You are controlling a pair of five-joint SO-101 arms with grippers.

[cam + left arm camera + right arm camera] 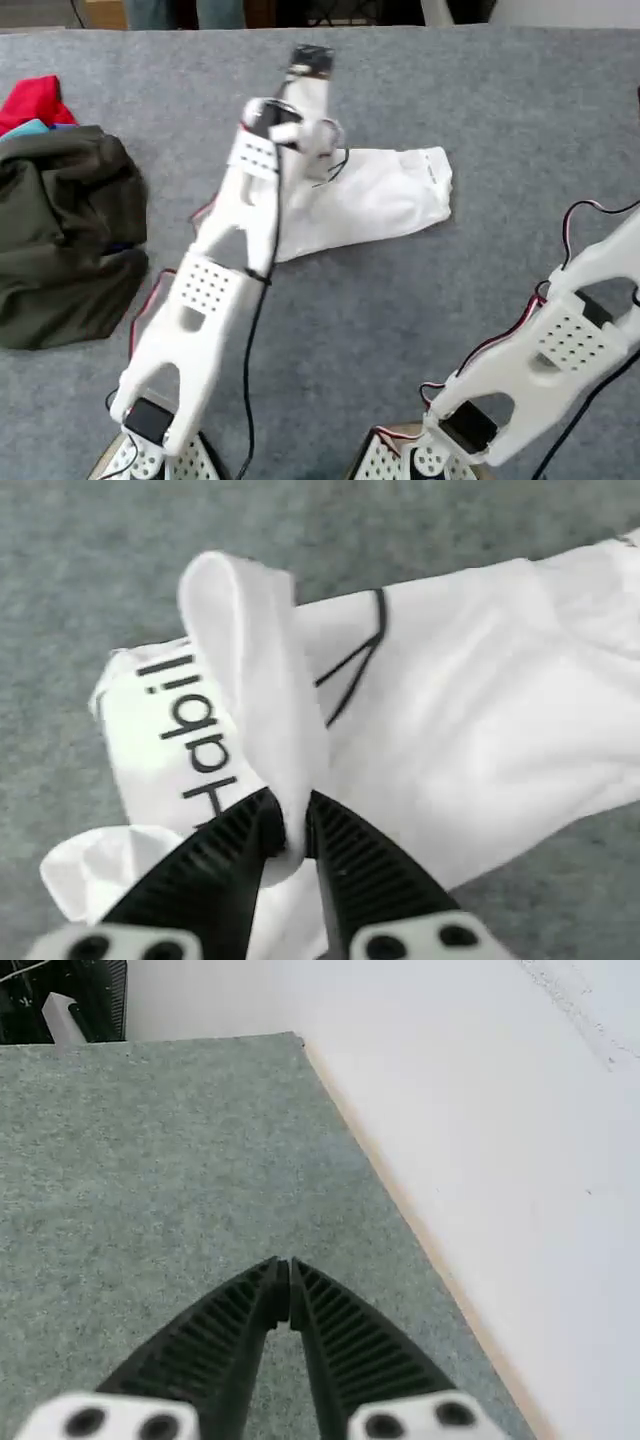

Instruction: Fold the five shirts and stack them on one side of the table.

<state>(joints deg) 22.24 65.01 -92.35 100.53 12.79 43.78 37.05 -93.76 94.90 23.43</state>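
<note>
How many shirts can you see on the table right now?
5: a white shirt mid-table, pinched in the left gripper; a dark olive shirt heaped at the left edge; a red shirt, a light blue shirt and a darker blue shirt peeking behind it. The heap may hide more.

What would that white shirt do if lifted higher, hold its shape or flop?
Probably floppy: the white shirt bends into a soft fold where the left gripper pinches it, the rest lying slack on the table. It looks thin, so likely light, and would drape rather than lift whole.
</note>
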